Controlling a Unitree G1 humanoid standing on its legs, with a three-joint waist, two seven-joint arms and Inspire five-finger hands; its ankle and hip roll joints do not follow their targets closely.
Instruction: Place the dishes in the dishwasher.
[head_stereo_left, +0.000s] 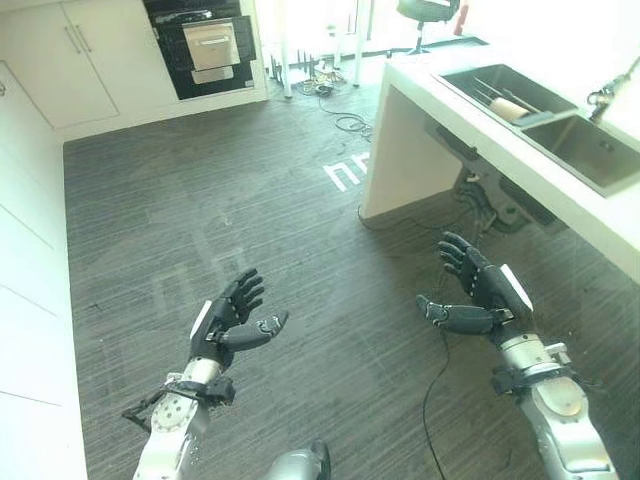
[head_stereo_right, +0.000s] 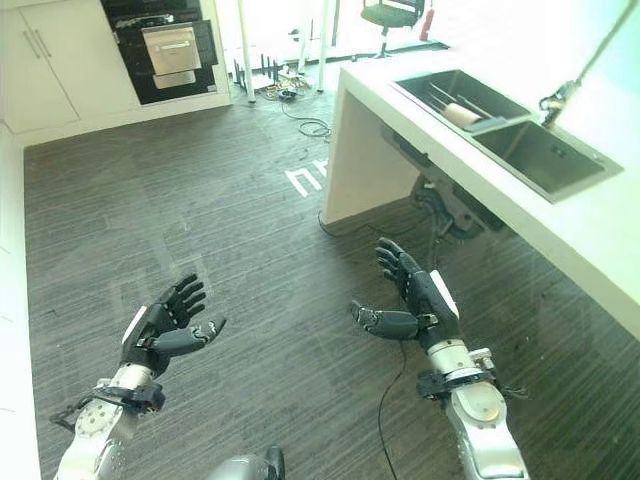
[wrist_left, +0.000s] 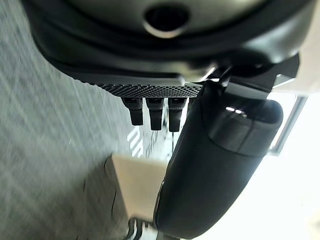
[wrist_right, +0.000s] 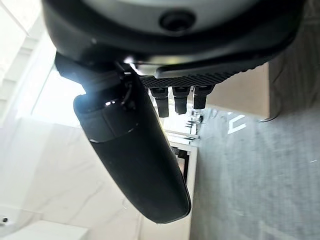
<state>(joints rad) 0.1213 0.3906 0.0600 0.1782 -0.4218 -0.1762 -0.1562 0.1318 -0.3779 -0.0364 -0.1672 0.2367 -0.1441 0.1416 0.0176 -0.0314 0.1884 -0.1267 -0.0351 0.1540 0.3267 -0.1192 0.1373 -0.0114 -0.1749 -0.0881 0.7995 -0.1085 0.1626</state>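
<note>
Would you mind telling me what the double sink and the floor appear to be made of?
Sink: probably brushed stainless steel, grey with a dull metallic sheen. Floor: dark wood-look planks with streaky grain lines; whether real wood, laminate or vinyl cannot be told.

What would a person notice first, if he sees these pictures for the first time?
First come the two dark hands held open and empty over the dark wood floor, the left hand and the right hand with palms facing each other. Next is the white counter on the robot's right, with a double steel sink set into it and a pale roll-like item in the farther basin.
</note>
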